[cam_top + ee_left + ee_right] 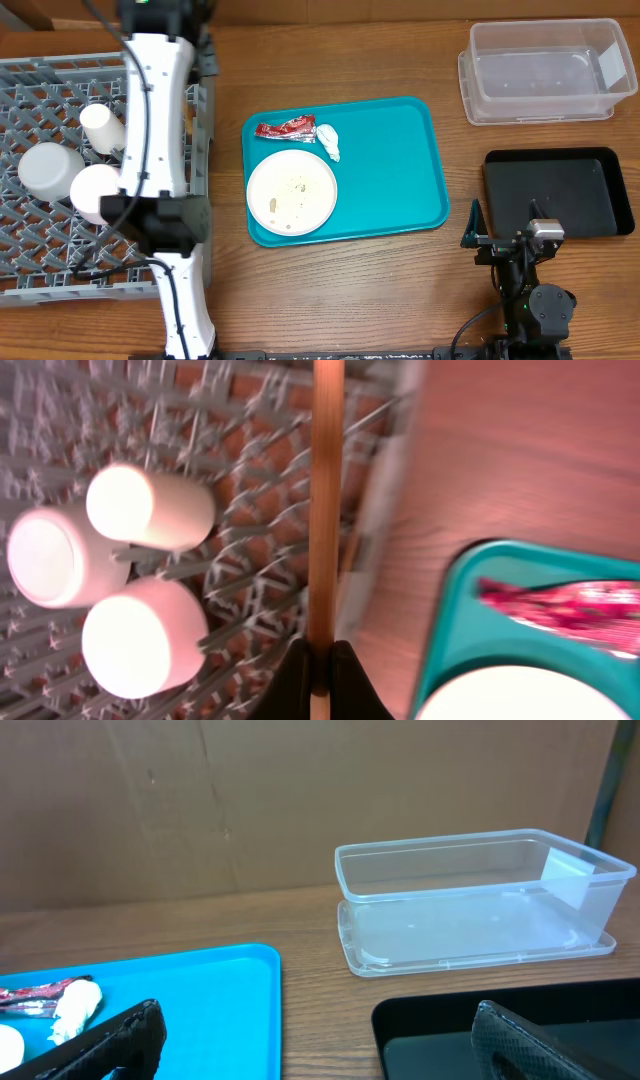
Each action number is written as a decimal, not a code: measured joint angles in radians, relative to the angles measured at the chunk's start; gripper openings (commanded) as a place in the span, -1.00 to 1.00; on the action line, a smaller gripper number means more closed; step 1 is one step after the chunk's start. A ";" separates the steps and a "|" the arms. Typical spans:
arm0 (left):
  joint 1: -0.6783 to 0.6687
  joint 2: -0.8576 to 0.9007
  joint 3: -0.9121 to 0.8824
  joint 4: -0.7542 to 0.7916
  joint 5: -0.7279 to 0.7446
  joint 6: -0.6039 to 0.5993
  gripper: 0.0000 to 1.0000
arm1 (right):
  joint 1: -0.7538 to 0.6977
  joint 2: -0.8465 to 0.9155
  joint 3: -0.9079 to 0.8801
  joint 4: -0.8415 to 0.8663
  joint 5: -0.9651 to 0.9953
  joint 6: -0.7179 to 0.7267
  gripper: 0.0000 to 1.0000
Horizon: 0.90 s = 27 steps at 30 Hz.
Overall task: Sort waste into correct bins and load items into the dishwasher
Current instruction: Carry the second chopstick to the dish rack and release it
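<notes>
My left gripper is shut on a thin wooden chopstick that points out over the right edge of the grey dishwasher rack. In the rack lie three white cups. The white plate, with a few food specks on it, sits on the teal tray. Just behind the plate are the red wrapper and the white tissue wad. My right gripper is open and holds nothing, at the near left corner of the black tray.
The clear tub stands at the back right, behind the black tray. My left arm stretches along the rack's right side and hides part of it in the overhead view. Bare wooden table lies between the teal tray and the bins.
</notes>
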 measured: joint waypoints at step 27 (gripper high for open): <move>0.227 0.007 -0.352 0.072 0.389 0.402 -0.92 | 0.000 0.000 0.000 0.000 0.000 0.000 0.99</move>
